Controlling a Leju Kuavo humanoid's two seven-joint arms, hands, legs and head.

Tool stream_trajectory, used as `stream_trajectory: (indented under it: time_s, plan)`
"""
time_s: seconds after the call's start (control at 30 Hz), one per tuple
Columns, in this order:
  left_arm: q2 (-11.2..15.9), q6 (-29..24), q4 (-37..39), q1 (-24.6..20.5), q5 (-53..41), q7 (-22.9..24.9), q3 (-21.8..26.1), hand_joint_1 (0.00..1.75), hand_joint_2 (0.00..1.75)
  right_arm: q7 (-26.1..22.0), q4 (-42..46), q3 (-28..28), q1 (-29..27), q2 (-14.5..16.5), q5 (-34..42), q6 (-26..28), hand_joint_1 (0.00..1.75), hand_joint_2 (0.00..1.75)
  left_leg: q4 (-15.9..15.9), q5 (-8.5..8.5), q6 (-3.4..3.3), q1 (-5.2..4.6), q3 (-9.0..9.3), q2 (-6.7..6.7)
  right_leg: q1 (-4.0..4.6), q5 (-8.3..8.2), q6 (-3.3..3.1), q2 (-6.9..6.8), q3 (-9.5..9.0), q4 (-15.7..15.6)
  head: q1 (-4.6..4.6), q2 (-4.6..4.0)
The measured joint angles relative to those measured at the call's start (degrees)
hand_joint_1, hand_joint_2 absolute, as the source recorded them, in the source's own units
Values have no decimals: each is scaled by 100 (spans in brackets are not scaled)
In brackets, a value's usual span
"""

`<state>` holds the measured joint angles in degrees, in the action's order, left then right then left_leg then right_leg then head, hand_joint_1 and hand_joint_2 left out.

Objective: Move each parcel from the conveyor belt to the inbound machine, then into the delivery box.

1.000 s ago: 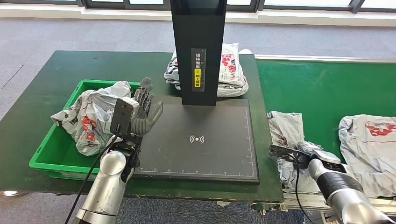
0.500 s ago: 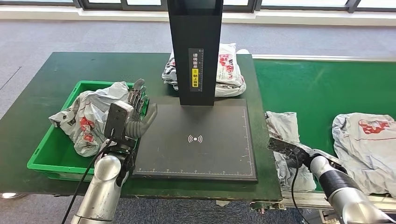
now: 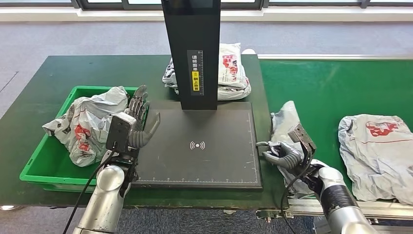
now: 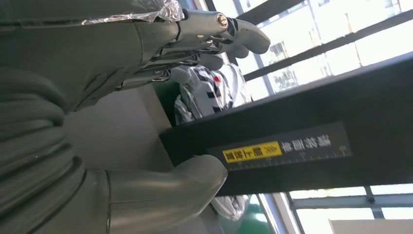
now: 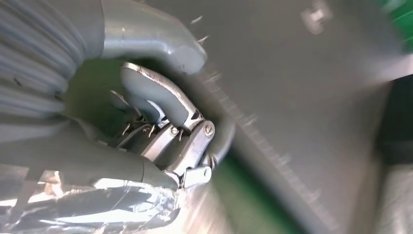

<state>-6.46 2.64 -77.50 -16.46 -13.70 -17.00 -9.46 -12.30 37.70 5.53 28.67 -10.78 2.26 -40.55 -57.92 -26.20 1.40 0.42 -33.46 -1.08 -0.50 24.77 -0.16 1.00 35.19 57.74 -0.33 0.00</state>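
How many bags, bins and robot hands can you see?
Bags: 4
Bin: 1
Hands: 2, left hand, right hand
Total: 7

A dark green worktop (image 3: 53, 73) stands on a grey carpeted floor (image 3: 83, 39). Beyond the worktop's far edge a pale sill (image 3: 316, 14) runs below dark-framed windows (image 3: 122, 4). In the left wrist view, bright window panes (image 4: 336, 44) with dark frame bars show buildings outside
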Motion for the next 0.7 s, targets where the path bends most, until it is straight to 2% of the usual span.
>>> stream_trajectory:
  time_s: [0.23,0.7]
  plan:
    - [2,7,206,-162,2,-70,87,0,175,-8,139,0,154,151,618,32,175,175,7,23,8,2,-20,70,6,4,-7,-72,-4,2,2,0]
    - [14,-10,325,-168,7,-125,131,0,175,-60,164,0,199,211,847,44,175,175,2,32,-15,-15,-29,91,-12,-4,6,-87,-7,1,2,0]
